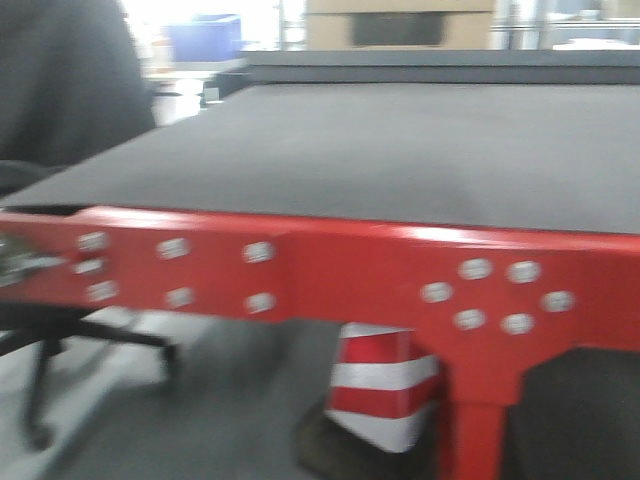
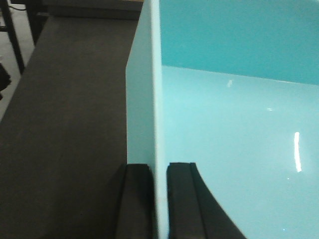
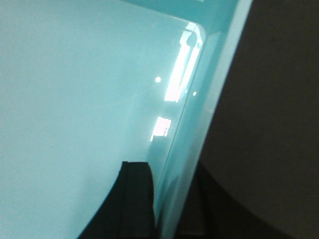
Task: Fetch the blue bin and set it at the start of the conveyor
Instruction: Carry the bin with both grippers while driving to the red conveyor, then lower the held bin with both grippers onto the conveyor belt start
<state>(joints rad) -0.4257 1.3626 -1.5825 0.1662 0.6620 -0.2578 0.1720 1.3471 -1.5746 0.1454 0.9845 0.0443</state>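
left gripper (image 2: 158, 172): both black padded fingers (image 2: 135, 199) pinched on a wall of the light turquoise plastic bin (image 2: 239, 129), one inside, one outside. right gripper (image 3: 168, 172) gripping a wall the same way; inner finger (image 3: 135, 199) clear, outer one dim behind the rim.

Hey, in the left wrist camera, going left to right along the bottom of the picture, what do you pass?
Dark conveyor belt → outer finger of the left gripper → side wall of the blue bin, pinched between the fingers → inner finger → the bin's glossy floor.
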